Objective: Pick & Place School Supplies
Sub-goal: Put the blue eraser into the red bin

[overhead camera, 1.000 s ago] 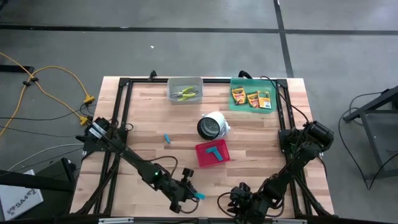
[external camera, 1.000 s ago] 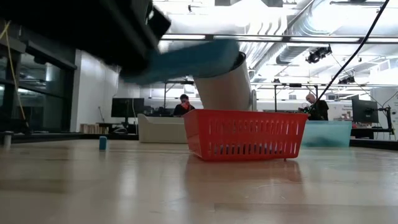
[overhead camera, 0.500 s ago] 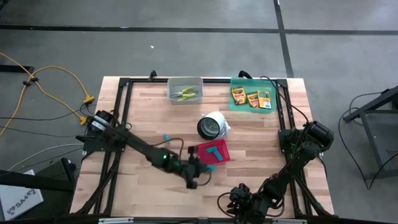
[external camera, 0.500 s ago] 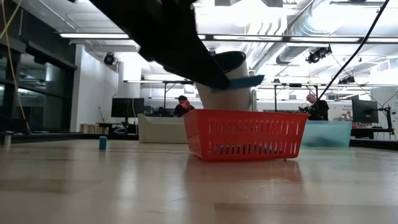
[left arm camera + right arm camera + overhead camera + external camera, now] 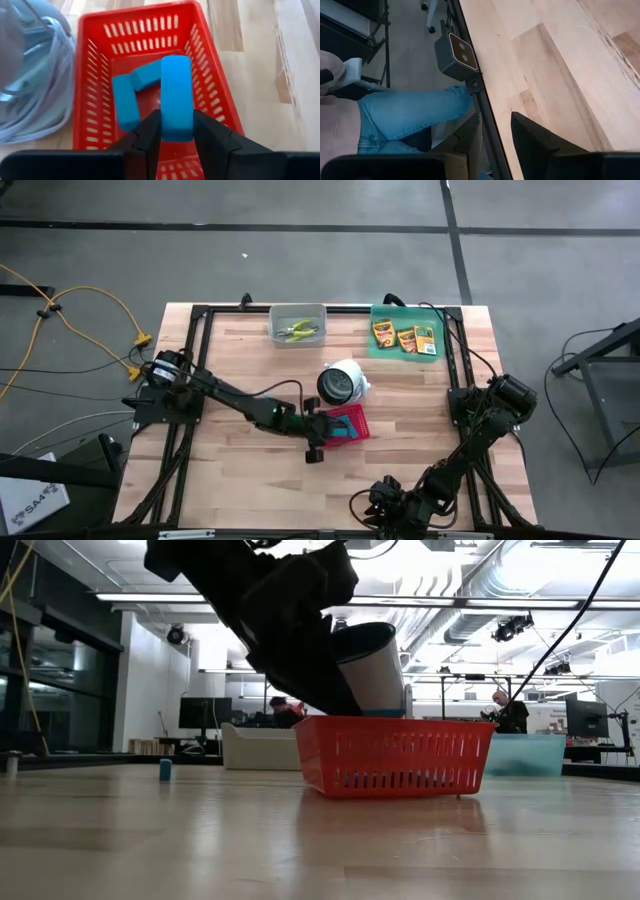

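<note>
My left gripper [image 5: 327,432] hangs over the red basket [image 5: 353,420], shut on a light-blue block [image 5: 176,95]. Two more light-blue blocks [image 5: 125,106] lie on the basket's floor, and one [image 5: 268,401] lies on the table to the basket's left. Three orange-and-yellow packets lie on the green tray [image 5: 380,350]. The yellow-green-handled pliers [image 5: 299,331] lie in the grey bin [image 5: 275,338]. My right gripper [image 5: 385,502] waits at the table's near edge, mostly shut. My left gripper pinches the long light-blue block by its lower end [image 5: 176,131] between the two fingers [image 5: 150,132]. The block runs along the fingers and sticks out beyond their tips. It comes slanting down from the table's left side. The block is lifted clear above the basket's inside [image 5: 150,105].
A white cylinder with a dark opening [image 5: 342,381] lies on its side just beyond the basket. The basket [image 5: 400,755] stands near the table's middle. Bare wood spreads on the near and left parts. A person's jeans-clad legs [image 5: 410,115] show beyond the near table edge.
My left gripper has swung from the table's near edge up and toward the far right, carrying the light-blue block, and now hangs over the red basket. It has stayed shut on the block throughout. The right arm has kept still.
</note>
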`<action>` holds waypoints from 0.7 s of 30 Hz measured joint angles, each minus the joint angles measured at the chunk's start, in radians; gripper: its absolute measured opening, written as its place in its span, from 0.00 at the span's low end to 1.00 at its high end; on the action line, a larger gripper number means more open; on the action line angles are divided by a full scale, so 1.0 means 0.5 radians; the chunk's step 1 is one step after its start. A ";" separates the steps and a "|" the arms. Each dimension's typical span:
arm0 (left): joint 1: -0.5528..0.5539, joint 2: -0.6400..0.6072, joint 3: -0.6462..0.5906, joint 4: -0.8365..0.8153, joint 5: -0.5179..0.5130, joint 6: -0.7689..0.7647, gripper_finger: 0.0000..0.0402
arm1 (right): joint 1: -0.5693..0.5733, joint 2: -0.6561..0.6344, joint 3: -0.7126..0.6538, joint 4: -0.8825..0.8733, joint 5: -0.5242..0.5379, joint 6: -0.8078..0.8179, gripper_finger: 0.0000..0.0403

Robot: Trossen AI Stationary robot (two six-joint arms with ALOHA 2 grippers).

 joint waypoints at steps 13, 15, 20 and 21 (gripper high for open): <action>0.002 0.000 0.001 0.001 0.090 0.045 0.27 | 0.000 0.000 0.000 -0.001 0.000 -0.001 0.24; 0.002 0.000 0.001 0.004 0.090 0.047 0.27 | 0.000 0.000 0.000 -0.001 0.000 -0.001 0.24; 0.002 0.000 0.001 0.103 0.090 0.193 0.27 | 0.000 0.000 0.000 -0.001 0.000 -0.001 0.24; 0.002 0.000 0.001 0.148 0.090 0.218 0.27 | 0.000 0.000 0.000 -0.001 0.000 -0.001 0.24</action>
